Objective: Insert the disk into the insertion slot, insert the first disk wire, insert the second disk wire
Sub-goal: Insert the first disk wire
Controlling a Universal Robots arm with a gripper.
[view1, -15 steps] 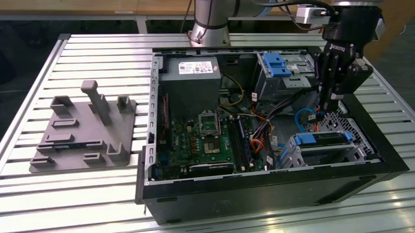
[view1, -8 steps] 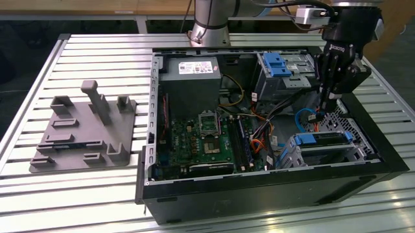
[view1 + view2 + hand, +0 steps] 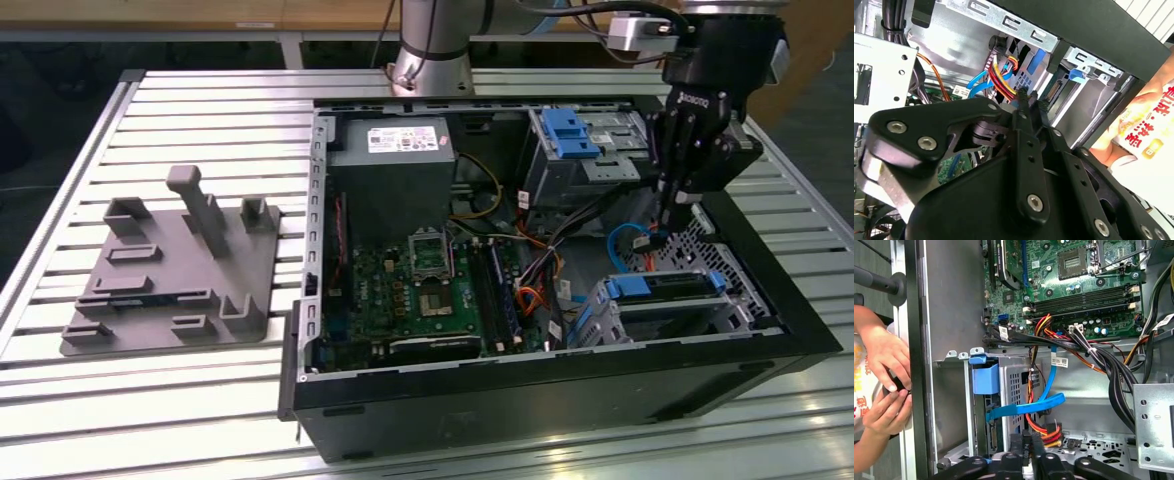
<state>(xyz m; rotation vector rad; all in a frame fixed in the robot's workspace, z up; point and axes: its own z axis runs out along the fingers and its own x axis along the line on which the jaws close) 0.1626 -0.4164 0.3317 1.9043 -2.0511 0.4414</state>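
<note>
The disk [image 3: 663, 286], framed by its blue carrier, sits inside the insertion slot [image 3: 694, 322], the silver perforated cage at the open computer case's corner on the exterior view's right. In the first wrist view the carrier's blue tab [image 3: 985, 377] and the cage's perforated wall [image 3: 1019, 382] show. My gripper [image 3: 677, 212] hangs just behind the cage, inside the case. It is shut on the black connector [image 3: 1025, 446] of a disk wire with red, yellow and orange strands [image 3: 1004, 80]. A blue flat disk wire [image 3: 1026, 407] curves loosely across the cage, close to the fingertips [image 3: 1023, 97].
The green motherboard [image 3: 414, 290] and grey power supply [image 3: 390, 165] take up the case's other half. A grey bay with a blue latch [image 3: 574, 135] stands behind my gripper. A person's hands [image 3: 884, 385] are just outside the case wall. A grey fixture [image 3: 174, 270] lies on the slatted table.
</note>
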